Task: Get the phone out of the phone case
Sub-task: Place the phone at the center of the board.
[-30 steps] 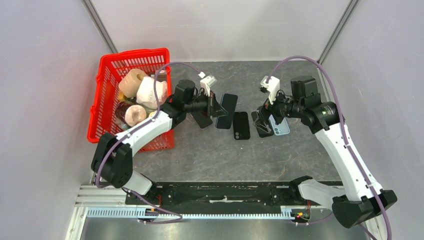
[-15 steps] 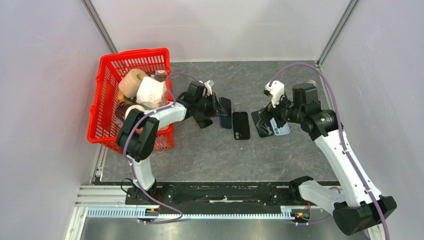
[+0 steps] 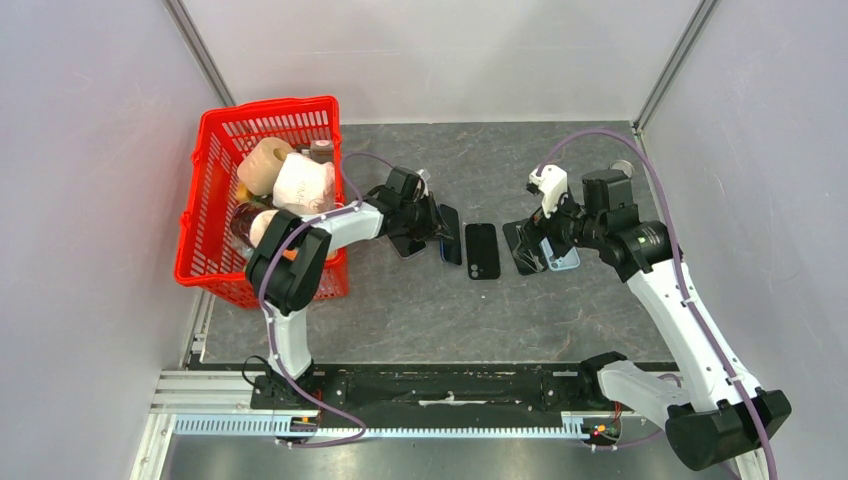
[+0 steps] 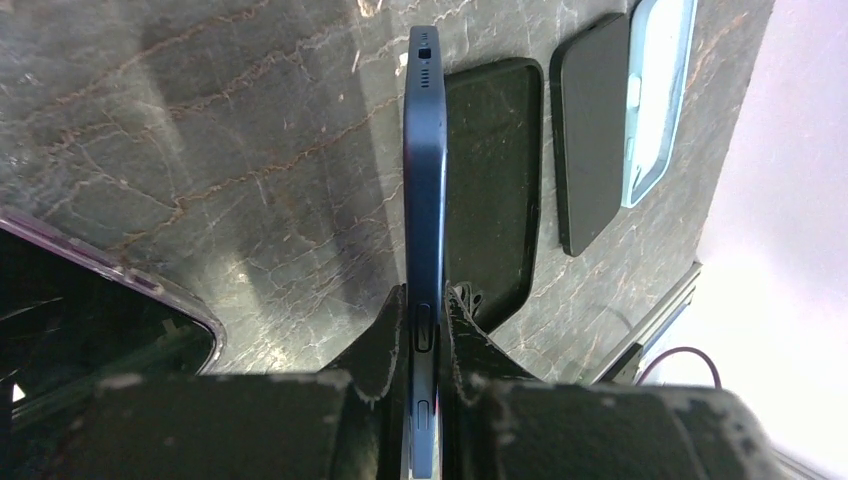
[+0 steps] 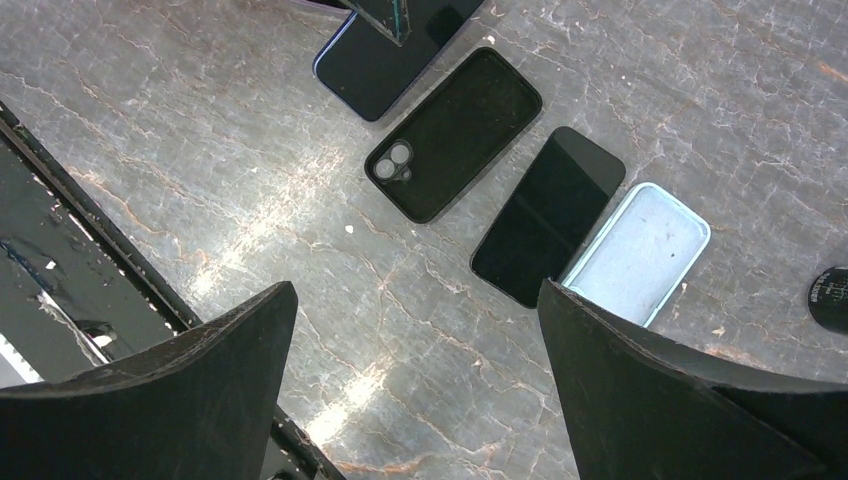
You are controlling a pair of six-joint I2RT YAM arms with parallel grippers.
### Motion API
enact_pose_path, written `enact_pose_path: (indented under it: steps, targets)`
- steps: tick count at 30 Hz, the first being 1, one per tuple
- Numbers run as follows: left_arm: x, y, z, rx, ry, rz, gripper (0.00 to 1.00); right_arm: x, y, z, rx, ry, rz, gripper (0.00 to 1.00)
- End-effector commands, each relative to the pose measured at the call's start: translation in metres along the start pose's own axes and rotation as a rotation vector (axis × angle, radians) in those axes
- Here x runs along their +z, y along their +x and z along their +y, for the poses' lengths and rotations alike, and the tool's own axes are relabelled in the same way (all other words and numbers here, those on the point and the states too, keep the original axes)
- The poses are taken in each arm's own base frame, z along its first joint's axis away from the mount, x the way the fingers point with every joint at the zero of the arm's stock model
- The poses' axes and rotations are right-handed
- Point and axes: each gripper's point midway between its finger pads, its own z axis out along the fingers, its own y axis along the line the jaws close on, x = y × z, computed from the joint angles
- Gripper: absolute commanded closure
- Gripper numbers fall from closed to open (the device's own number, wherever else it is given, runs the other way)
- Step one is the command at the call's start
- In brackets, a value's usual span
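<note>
Left jaws pinch the dark blue phone (image 4: 424,200) by its faces, on edge just beside the empty black case (image 4: 492,180); right jaws gape wide, holding nothing, over the black phone (image 5: 548,216) and light blue case (image 5: 640,252) beyond. The phone looks freed, so setting it down seems the step: tip it flat over bare desk (image 4: 230,150), lower until it rests, then let go.

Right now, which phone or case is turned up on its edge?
The blue phone, pinched edge-up in the left jaws. The black case, the black phone and the light blue case all lie flat.
</note>
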Motion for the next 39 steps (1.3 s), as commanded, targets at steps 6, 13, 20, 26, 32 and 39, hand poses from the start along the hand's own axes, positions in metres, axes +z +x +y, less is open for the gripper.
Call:
enact_pose_path:
  steps: [6, 13, 20, 26, 32, 39]
  targets:
    - [0.006, 0.000, -0.017, 0.000, 0.009, -0.014, 0.96, -0.001, -0.008, -0.003, -0.007, 0.018, -0.053, 0.03]
    - [0.010, 0.005, -0.003, 0.006, -0.047, -0.011, 0.94, -0.003, -0.006, -0.003, -0.004, 0.022, -0.055, 0.03]
    - [0.012, 0.009, 0.010, 0.008, -0.086, -0.007, 0.85, -0.002, -0.005, -0.004, 0.004, 0.021, -0.056, 0.03]
    - [0.017, 0.014, 0.019, 0.004, -0.108, 0.008, 0.72, 0.000, -0.003, -0.004, 0.008, 0.019, -0.052, 0.00]
    - [0.016, 0.016, 0.025, 0.008, -0.133, 0.010, 0.59, 0.001, -0.003, -0.004, 0.011, 0.016, -0.054, 0.01]
    - [0.003, 0.014, 0.029, 0.043, -0.181, -0.026, 0.40, 0.003, -0.002, -0.004, 0.018, 0.008, -0.055, 0.01]
